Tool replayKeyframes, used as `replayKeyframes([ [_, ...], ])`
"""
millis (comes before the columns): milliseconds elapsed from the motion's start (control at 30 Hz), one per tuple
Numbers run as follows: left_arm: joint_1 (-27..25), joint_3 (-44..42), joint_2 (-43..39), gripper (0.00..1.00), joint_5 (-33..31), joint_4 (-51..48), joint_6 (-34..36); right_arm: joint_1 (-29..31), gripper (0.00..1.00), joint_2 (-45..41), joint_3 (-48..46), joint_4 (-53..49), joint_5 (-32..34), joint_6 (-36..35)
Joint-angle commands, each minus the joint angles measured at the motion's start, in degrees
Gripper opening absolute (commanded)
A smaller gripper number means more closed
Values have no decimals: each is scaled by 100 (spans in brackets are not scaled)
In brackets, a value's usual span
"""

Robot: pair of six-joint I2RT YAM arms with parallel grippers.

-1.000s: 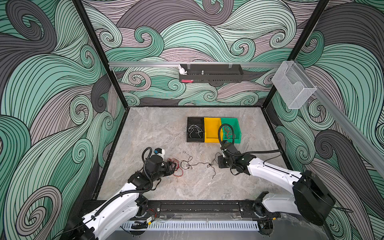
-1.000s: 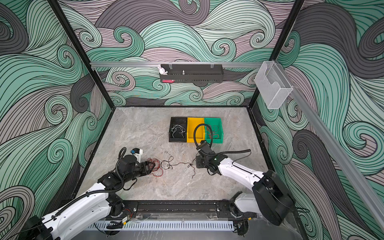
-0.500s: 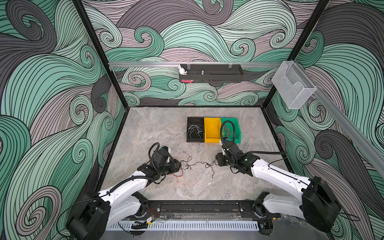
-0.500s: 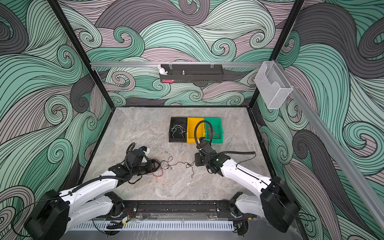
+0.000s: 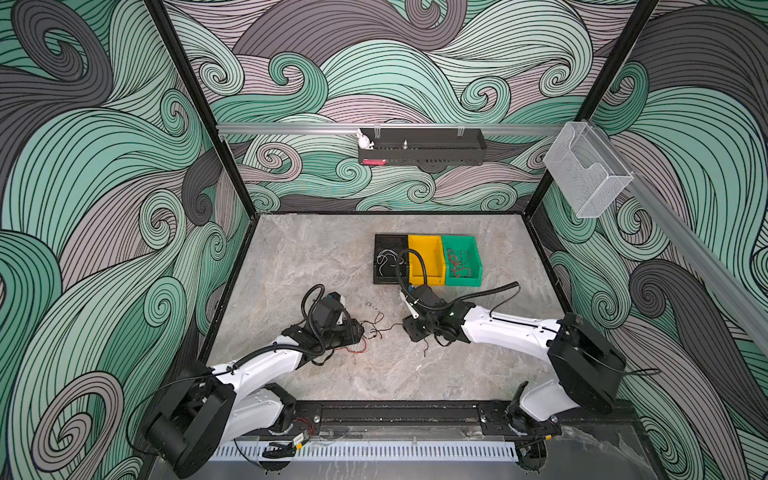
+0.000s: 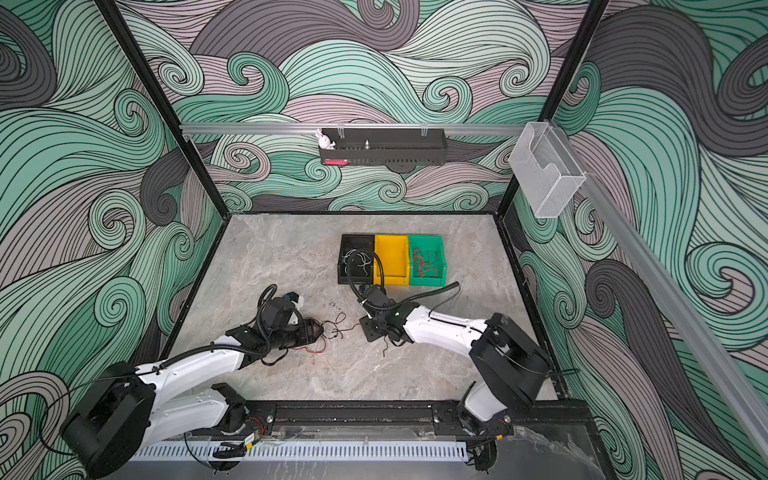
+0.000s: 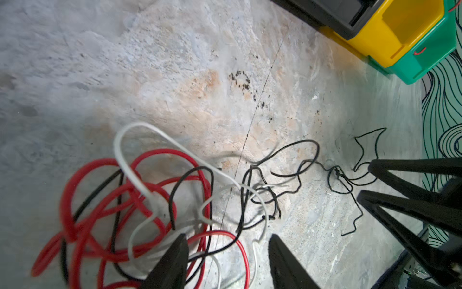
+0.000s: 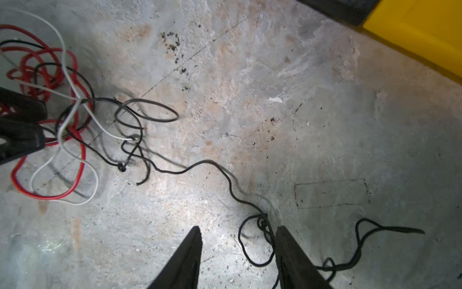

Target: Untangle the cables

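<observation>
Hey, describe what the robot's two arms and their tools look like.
Both the left arm and right arm have glossy white shells with black joints. A black corrugated hose loops over each wrist. The left tool and right tool each have two matte black fingers tapering to points.
</observation>
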Motion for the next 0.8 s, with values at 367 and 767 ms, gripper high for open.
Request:
replayKeyframes([
  [367, -12, 11, 32, 55, -34, 143, -102, 10, 52, 804, 339, -321, 231, -256],
  [767, -12, -57, -63, 55, -60, 133, -138, 10, 22, 1026, 327, -290, 281, -248],
])
